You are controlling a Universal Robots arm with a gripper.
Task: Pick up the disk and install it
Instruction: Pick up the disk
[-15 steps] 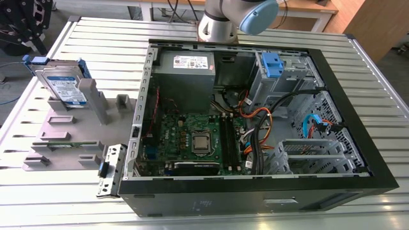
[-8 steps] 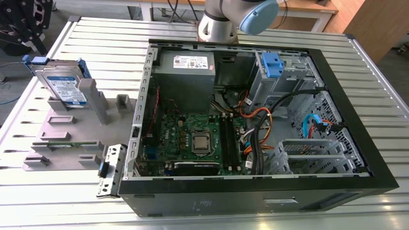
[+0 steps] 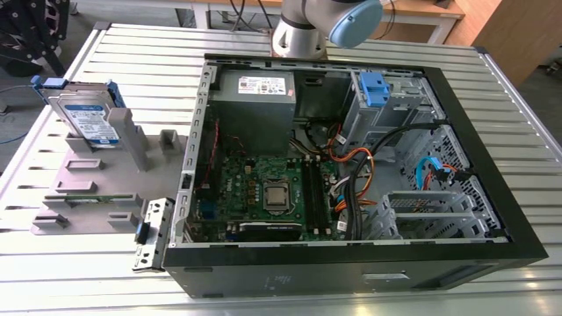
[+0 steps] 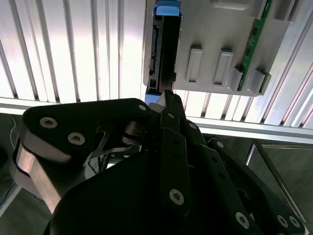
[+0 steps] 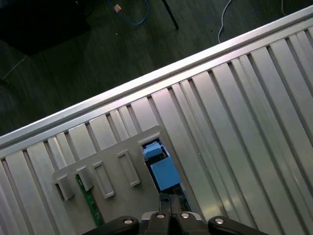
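The disk [image 3: 86, 122] stands on edge in a slot of the grey holder [image 3: 105, 178] on the slatted table, at the exterior view's left. It is silver with a white-and-blue label and blue side rails. In the second wrist view the disk [image 4: 164, 49] shows edge-on, just past my gripper [image 4: 165, 96]. In the first wrist view the disk's blue rail [image 5: 161, 169] lies right beyond my gripper [image 5: 171, 204]. My gripper hovers above the disk, apart from it, and its fingers look shut with nothing between them.
An open black computer case [image 3: 491, 197] lies at the exterior view's right, with a motherboard [image 3: 263, 191], a grey power-supply box [image 3: 255, 99] and a blue-clipped drive bay [image 3: 373, 89]. A green memory stick [image 4: 254, 39] sits in the holder. The arm's base [image 3: 303, 29] stands behind the case.
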